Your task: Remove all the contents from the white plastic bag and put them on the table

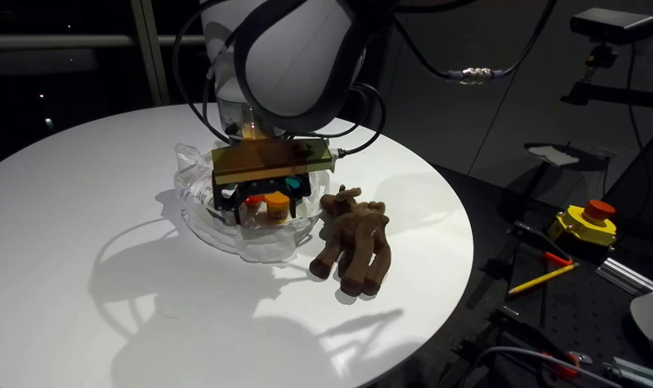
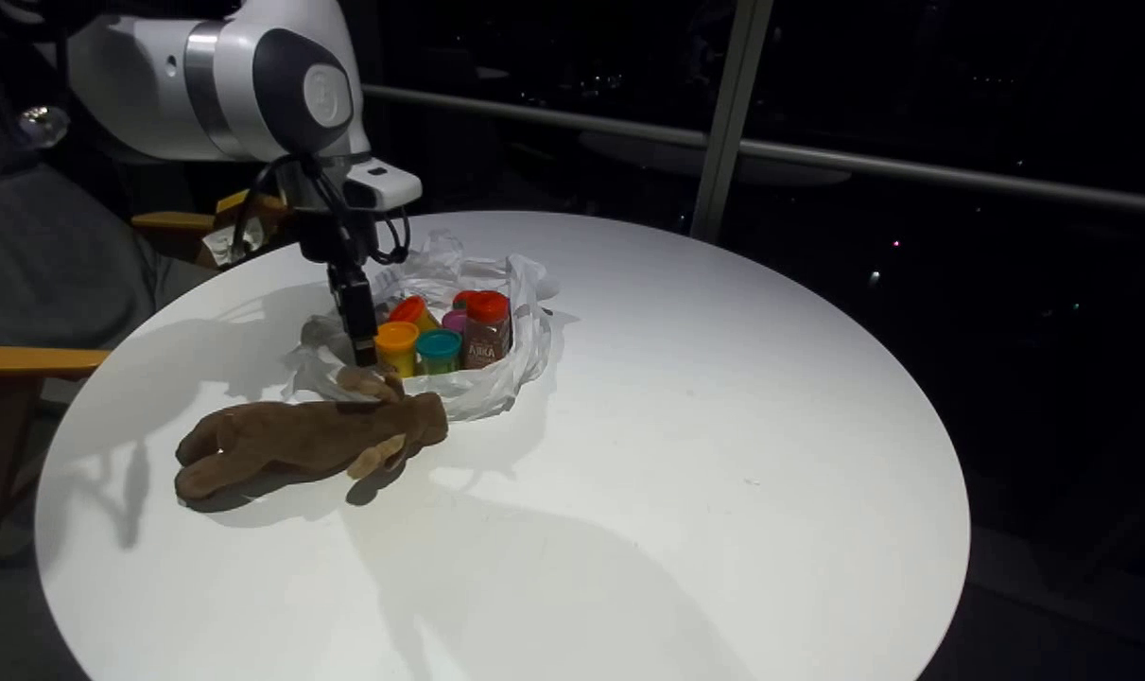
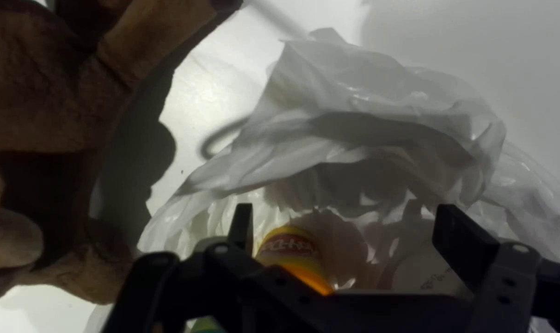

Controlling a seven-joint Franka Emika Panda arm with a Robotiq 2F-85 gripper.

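The brown plush toy [image 1: 358, 237] lies on the white table [image 1: 207, 323], beside the crumpled white plastic bag [image 2: 482, 392]. Inside the bag's open mouth are an orange-lidded tub [image 2: 397, 352], a teal-lidded tub [image 2: 439, 352], a tub with a red-orange lid [image 2: 409, 310], a purple lid [image 2: 454, 322] and a red-capped jar [image 2: 486, 342]. My gripper [image 3: 347, 231] points down into the bag with its jaws wide apart. The yellow-and-orange tub [image 3: 286, 249] shows between the fingers, nearer the left one, with a gap to the right one. The bag's floor is partly hidden.
A pale round piece with lettering [image 3: 425, 273] shows inside the bag near the right finger. Beyond the table edge are a wooden chair [image 2: 33, 359], a yellow stop-button box [image 1: 582, 226] and a camera on a stand [image 1: 612, 26].
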